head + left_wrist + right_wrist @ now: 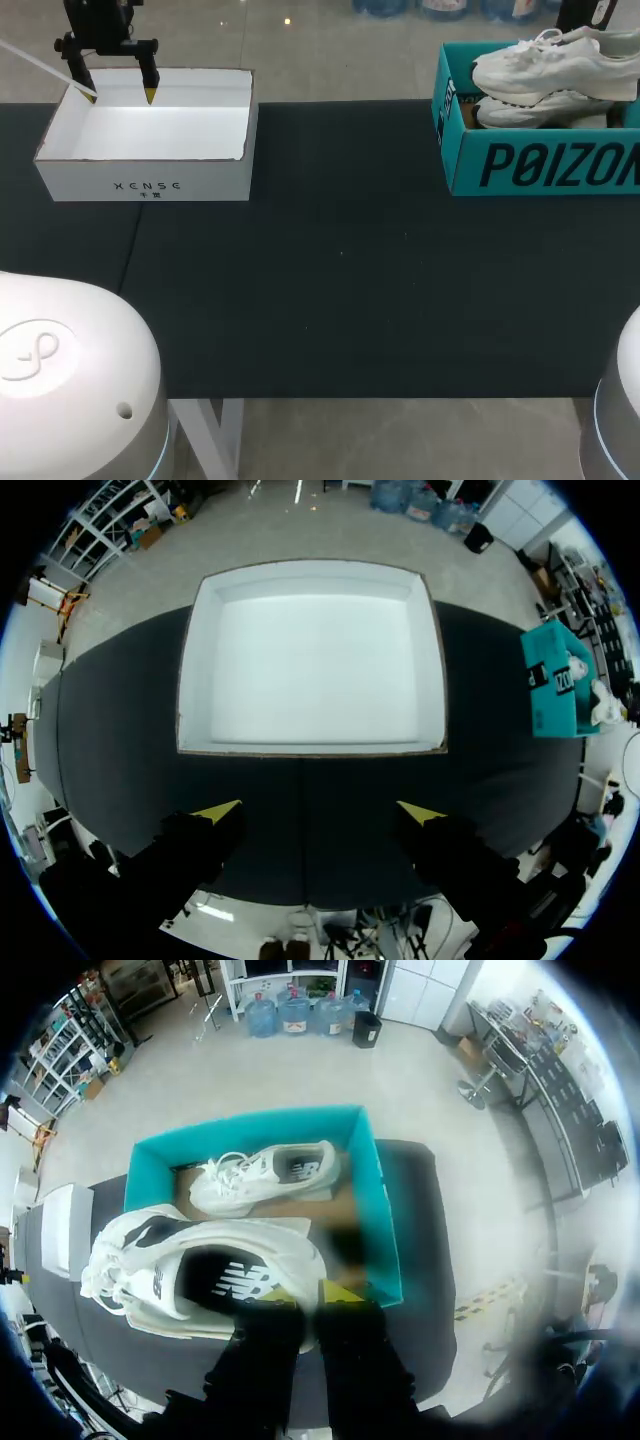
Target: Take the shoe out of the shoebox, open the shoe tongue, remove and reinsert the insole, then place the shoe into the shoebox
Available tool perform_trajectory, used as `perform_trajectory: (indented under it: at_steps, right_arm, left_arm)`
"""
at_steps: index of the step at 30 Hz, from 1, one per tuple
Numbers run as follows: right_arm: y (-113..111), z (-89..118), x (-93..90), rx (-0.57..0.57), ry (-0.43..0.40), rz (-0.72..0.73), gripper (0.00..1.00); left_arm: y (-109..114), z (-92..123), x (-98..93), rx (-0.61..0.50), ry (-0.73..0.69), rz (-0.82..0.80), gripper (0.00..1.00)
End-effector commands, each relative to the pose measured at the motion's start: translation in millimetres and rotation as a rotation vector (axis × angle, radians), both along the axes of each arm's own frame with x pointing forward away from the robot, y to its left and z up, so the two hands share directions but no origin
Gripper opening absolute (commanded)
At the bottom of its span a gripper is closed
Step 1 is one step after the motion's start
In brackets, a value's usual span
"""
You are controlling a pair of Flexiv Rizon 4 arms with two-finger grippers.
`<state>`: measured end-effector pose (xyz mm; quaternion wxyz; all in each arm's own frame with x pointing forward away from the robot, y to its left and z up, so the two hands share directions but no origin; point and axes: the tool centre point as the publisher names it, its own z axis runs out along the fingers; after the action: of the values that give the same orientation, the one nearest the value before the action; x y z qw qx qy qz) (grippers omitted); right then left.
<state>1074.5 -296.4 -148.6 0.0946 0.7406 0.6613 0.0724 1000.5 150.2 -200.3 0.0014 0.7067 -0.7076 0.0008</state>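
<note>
In the upper right of the head view, the teal shoebox [550, 165] stood on the dark surface [340, 300]. One white shoe [560, 65] sat raised above its rim, and a second shoe [540, 108] lay lower, inside the box.

In the right wrist view, the right hand [305, 1295] was clenched on the heel end of the raised shoe [150, 1270]. Its two yellow tips stood close together at the collar. The toe pointed away from the fingers and out past the shoebox [385, 1220] wall. The shoe's dark opening faced up just ahead of the tips. The second shoe [260, 1178] rested upright in the far part of the box, ahead of the hand.

In the upper left of the head view, the left hand [120, 96] hung over the back edge of a white box [150, 185]. It was released, with its fingers spread wide and touching nothing. The left wrist view showed that hand [320, 810] with both tips apart above the dark surface. The white box [310, 660] lay just ahead of them, and the shoebox [550, 690] was well off to one side.
</note>
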Motion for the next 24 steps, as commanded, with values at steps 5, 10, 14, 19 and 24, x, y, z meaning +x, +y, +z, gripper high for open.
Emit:
perform_trajectory:
  at_steps: [5, 10, 14, 19, 24]
  right_arm:
    - [56, 31, -107.4, -0.029, -0.048, 0.031, 0.00]
    - [87, 16, -157.6, -0.017, -0.029, 0.043, 0.00]
    - [114, -2, -192.9, -0.032, -0.007, 0.046, 0.00]
    - [148, -27, -228.8, -0.039, 0.003, 0.052, 0.00]
    - [171, -48, -255.6, -0.059, 0.010, 0.031, 0.00]
  left_arm:
    - [0, 0, 0.1, 0.001, 0.001, 0.001, 1.00]
    - [0, 0, 0.1, 0.001, 0.001, 0.001, 1.00]
    - [0, 0, 0.1, 0.001, 0.001, 0.001, 1.00]
    - [0, 0, 0.1, 0.001, 0.001, 0.001, 1.00]
    - [0, 0, 0.1, 0.001, 0.001, 0.001, 1.00]
